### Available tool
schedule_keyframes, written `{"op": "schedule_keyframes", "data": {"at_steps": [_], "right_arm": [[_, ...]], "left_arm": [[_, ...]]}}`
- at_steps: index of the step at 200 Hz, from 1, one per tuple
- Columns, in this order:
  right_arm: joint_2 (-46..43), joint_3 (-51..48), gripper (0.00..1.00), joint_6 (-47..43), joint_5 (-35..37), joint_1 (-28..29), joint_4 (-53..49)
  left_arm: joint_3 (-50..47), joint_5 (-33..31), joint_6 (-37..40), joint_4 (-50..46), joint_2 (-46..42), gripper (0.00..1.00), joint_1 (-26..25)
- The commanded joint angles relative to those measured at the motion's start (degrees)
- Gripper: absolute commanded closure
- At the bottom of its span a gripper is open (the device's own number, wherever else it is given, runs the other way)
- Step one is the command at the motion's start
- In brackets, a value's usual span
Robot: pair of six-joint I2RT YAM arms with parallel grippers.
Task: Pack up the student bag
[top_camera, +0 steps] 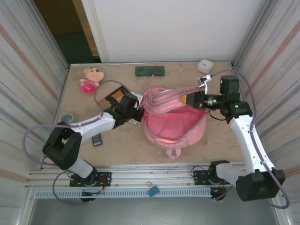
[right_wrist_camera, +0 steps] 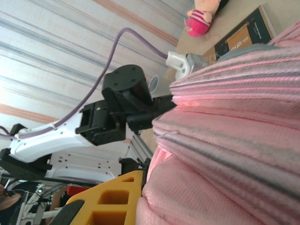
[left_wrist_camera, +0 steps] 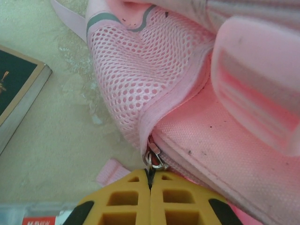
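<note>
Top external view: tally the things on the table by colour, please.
Pink: 2, student bag, plush doll
Green: 1, oblong box
White: 2, rounded case, flat pack
Dark: 2, book, flat item
Grey: 1, cup
Total: 8

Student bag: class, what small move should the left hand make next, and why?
Probably let go of the zip pull, as the mouth is already wide open. The left hand is shut on it, the right hand grips the student bag opposite, and the book and doll lie outside.
</note>
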Motion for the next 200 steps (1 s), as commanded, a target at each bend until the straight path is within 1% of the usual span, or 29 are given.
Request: {"op": "schedule_keyframes", "data": {"at_steps": [1, 8, 31, 58, 75, 88, 100, 103, 108, 118, 124, 133, 140, 149, 168, 185, 200], "right_arm": [[-0.8, 3.6, 1.0, -2.8, -4.5, -0.8, 0.6], [-0.7, 3.4, 1.0, -3.3, -2.8, -1.3, -0.1], [-0.8, 0.6, 1.0, -4.8, 6.4, -3.3, -2.1], [-2.0, -5.7, 1.0, -2.8, 10.0, -5.9, 1.6], [-3.9, -9.9, 1.0, -0.6, 13.2, -6.8, 4.2], [-5.7, -13.2, 1.0, 1.8, 16.0, -7.0, 5.7], [-9.0, -16.1, 0.99, 4.1, 17.5, -7.2, 7.3], [-9.6, -16.7, 0.97, 4.7, 17.7, -7.2, 7.4], [-10.4, -17.6, 0.92, 5.5, 18.2, -7.1, 7.3], [-11.9, -18.7, 0.72, 6.6, 19.3, -7.2, 5.2], [-12.7, -18.8, 0.63, 6.8, 20.5, -7.1, 2.4], [-13.6, -18.3, 0.53, 6.8, 23.4, -6.9, -3.5], [-14.2, -17.7, 0.48, 6.7, 26.3, -6.7, -8.6], [-14.7, -16.8, 0.44, 6.5, 29.3, -6.4, -14.8], [-14.3, -15.3, 0.39, 6.4, 34.0, -5.7, -25.8], [-13.3, -14.4, 0.37, 6.6, 36.7, -4.3, -31.5], [-12.5, -12.1, 0.36, 7.1, 41.9, -2.2, -35.7]], "left_arm": [[2.8, -2.0, 0.6, 3.4, 1.0, 0.84, 1.6], [3.1, -1.2, 0.3, 3.5, 0.5, 0.77, 1.6], [2.9, 0.6, -1.8, 2.6, -3.2, 0.6, 1.6], [1.5, 3.3, -4.4, 0.2, -9.0, 0.45, 1.6], [0.0, 3.5, -6.4, -1.6, -12.3, 0.42, 1.6], [-1.5, 3.8, -8.2, -2.3, -14.2, 0.42, 1.6], [-2.9, 5.7, -10.2, -1.9, -15.4, 0.42, 1.6], [-3.1, 6.1, -10.7, -1.7, -15.6, 0.42, 1.5], [-3.7, 6.8, -11.7, -1.6, -15.8, 0.42, 1.5], [-4.3, 7.4, -13.4, -1.8, -16.0, 0.42, 1.5], [-4.6, 7.6, -14.3, -2.0, -16.1, 0.42, 1.4], [-5.1, 7.6, -15.1, -2.2, -16.2, 0.42, 1.4], [-5.4, 7.6, -15.6, -2.3, -16.1, 0.43, 1.4], [-5.5, 7.5, -15.8, -2.4, -16.0, 0.43, 1.3], [-5.4, 7.3, -15.8, -3.0, -15.5, 0.43, 1.2], [-4.8, 6.8, -15.9, -3.9, -14.8, 0.43, 1.2], [-3.9, 6.0, -16.1, -5.1, -14.4, 0.43, 1.1]]}}
